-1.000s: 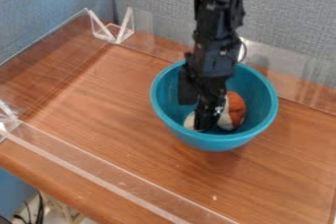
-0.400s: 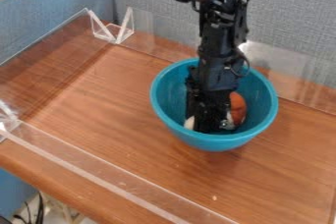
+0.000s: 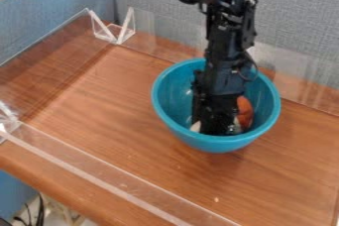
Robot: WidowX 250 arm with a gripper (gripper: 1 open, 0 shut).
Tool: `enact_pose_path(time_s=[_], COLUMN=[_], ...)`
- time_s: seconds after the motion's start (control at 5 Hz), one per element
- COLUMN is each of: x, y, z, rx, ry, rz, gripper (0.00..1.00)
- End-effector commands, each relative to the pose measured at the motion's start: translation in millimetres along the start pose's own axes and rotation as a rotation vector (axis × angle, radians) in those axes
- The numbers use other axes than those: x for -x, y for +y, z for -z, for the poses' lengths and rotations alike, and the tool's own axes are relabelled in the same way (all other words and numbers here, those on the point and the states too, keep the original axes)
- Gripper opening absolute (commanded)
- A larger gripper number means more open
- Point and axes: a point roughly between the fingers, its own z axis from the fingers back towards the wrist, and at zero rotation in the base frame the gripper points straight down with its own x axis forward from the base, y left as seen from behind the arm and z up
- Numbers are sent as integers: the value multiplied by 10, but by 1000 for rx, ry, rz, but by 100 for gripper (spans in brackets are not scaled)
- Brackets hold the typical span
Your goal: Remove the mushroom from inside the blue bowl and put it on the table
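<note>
The blue bowl [image 3: 167, 103] stands on the table [image 3: 93, 101] right of centre. Inside it lies the mushroom [image 3: 243, 108]; its reddish-brown cap shows to the right of the fingers and a bit of pale stem low on the left. My gripper [image 3: 212, 119] points straight down into the bowl, its black fingers drawn in close on the mushroom. The fingertips and the exact contact are hidden by the hand and the bowl's wall.
Low clear acrylic walls [image 3: 79, 163] edge the table at the front and left. A clear folded stand [image 3: 117, 24] sits at the back left against the blue partition [image 3: 159, 2]. Bare wood lies left of and in front of the bowl.
The fingers have drawn together around the mushroom inside the bowl. The hand has barely shifted, and the bowl has kept its place.
</note>
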Motion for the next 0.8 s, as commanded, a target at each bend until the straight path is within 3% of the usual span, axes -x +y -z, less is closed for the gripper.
enact_pose_path(time_s=[0.0, 0.2, 0.6], x=[-23, -8, 22], y=[24, 55, 44], z=[-324, -413, -447], rx=[-43, -43, -53], ry=[-77, -94, -118], rz=[-2, -25, 108], gripper=[0, 0, 0])
